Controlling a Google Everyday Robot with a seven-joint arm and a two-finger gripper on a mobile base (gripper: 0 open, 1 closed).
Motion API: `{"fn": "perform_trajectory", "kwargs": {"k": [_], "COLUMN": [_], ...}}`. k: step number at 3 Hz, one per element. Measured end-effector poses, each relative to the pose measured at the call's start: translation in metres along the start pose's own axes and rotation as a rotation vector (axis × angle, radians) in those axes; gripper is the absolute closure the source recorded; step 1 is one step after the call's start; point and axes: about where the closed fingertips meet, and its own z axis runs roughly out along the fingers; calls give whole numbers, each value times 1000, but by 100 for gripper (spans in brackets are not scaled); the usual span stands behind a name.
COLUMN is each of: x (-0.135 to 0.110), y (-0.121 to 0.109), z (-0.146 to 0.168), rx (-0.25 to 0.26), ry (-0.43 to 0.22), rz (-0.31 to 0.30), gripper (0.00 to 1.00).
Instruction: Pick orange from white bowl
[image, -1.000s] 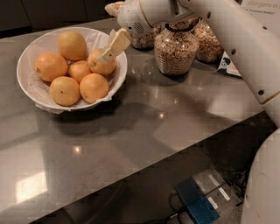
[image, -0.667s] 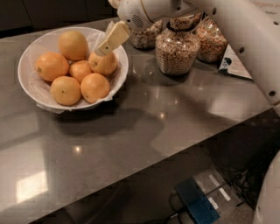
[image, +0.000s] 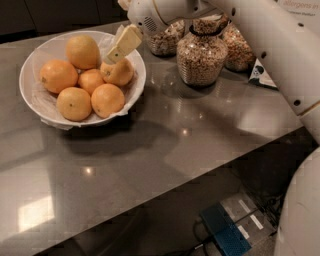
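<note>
The white bowl (image: 30, 75) with its crinkled paper liner stands at the table's left rear and holds several oranges. The orange (image: 120, 74), paler than most, lies at the bowl's right side against the rim. My gripper (image: 113, 56) reaches down from the upper right on a white arm (image: 260, 35), and its cream tip is at the top of that orange. The orange rests among the others in the bowl. A larger yellow-orange fruit (image: 82, 51) lies at the back of the bowl.
Three glass jars of grain (image: 201, 60) stand just right of the bowl, at the back of the grey table (image: 165, 140). The table's front edge runs diagonally to the lower left. A blue box (image: 225, 232) and cables lie on the floor below.
My gripper has shifted a little to the left over the bowl. The oranges and the bowl have not moved.
</note>
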Motion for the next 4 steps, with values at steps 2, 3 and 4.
{"fn": "perform_trajectory", "kwargs": {"k": [2, 3, 4], "x": [-17, -25, -25], "y": [-3, 1, 1], "z": [55, 73, 73], "rx": [-128, -176, -176], "ry": [81, 101, 101], "rz": [-104, -130, -130], "gripper": [0, 0, 7]}}
